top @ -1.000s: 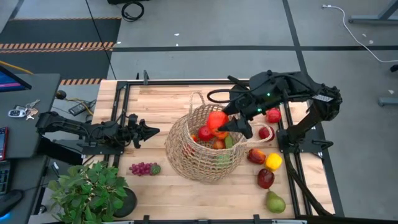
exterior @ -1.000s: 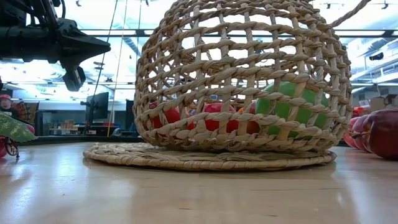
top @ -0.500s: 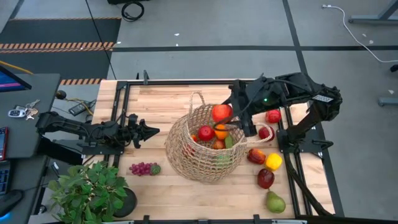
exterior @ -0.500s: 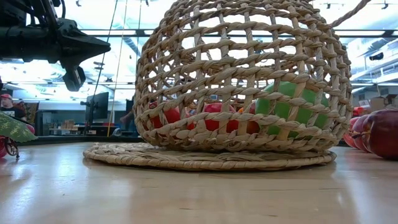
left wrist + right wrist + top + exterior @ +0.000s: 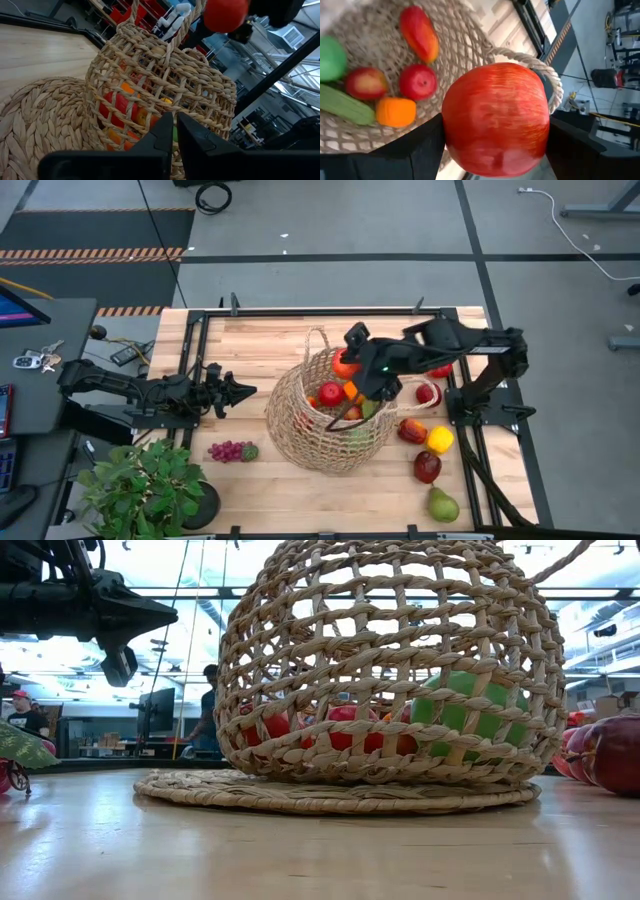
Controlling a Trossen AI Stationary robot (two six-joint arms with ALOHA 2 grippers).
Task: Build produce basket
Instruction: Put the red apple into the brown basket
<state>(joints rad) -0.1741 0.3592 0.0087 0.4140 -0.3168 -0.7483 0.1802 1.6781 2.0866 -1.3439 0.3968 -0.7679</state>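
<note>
Fingers pressed together, left gripper (image 5: 243, 390) waits idle w/ nothing held, beside basket (image 5: 300, 442) at mid-table; right gripper (image 5: 352, 367) pinches red apple (image 5: 346, 364) over basket's opening, presumably positioned for dropping among produce inside.

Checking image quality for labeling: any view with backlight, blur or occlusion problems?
Low view: bright ceiling lights backlight the round tan woven straw basket, which fills the frame. Right wrist view: the big red apple in the right gripper blocks much of the picture, basket interior soft. High view: evenly lit, sharp.
</note>
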